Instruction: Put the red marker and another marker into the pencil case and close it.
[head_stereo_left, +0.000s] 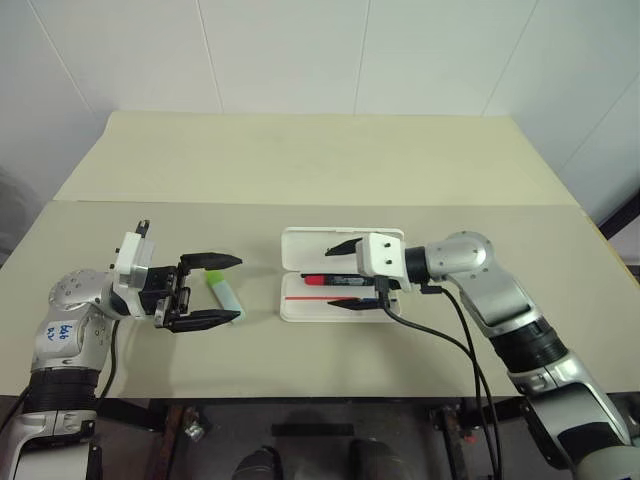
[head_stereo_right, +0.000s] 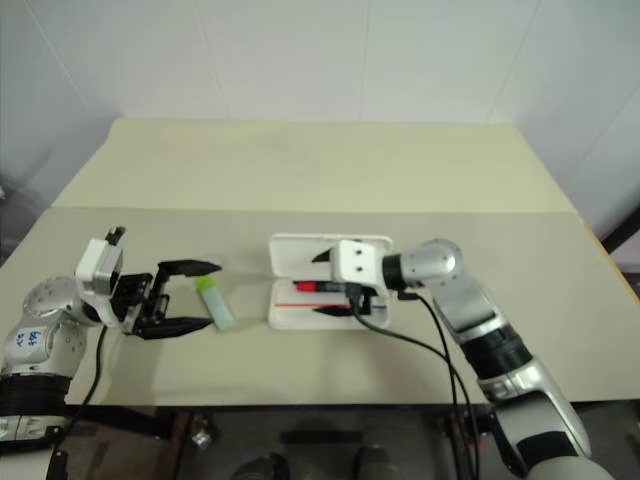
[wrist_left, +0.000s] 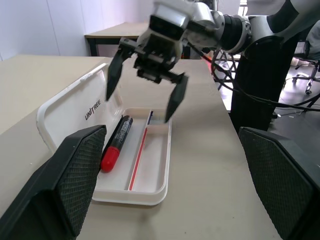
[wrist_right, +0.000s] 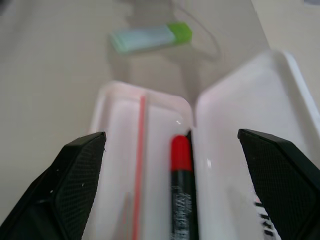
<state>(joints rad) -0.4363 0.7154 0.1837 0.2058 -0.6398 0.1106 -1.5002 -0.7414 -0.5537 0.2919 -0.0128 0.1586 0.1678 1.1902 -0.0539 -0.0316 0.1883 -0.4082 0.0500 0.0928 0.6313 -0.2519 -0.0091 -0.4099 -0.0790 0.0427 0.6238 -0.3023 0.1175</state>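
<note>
The white pencil case (head_stereo_left: 292, 304) lies open at the table's middle, its lid (wrist_left: 70, 112) folded back flat. The red marker (head_stereo_left: 322, 279) lies inside the tray along the hinge side, also seen as the red marker (wrist_right: 180, 160). My right gripper (head_stereo_left: 329, 277) hovers just above the tray, open, with nothing between its fingers. Left of the case, the pale green highlighter (head_stereo_left: 226, 297) rests on the table. My left gripper (head_stereo_left: 240, 290) points level toward the case, open; the highlighter lies between and below its fingers, untouched.
The beige table (head_stereo_left: 330, 160) stretches back to a white tiled wall. Black cables (head_stereo_left: 455, 340) hang from my right wrist over the table's front edge. A desk (wrist_left: 115, 31) and office chairs stand farther off in the room.
</note>
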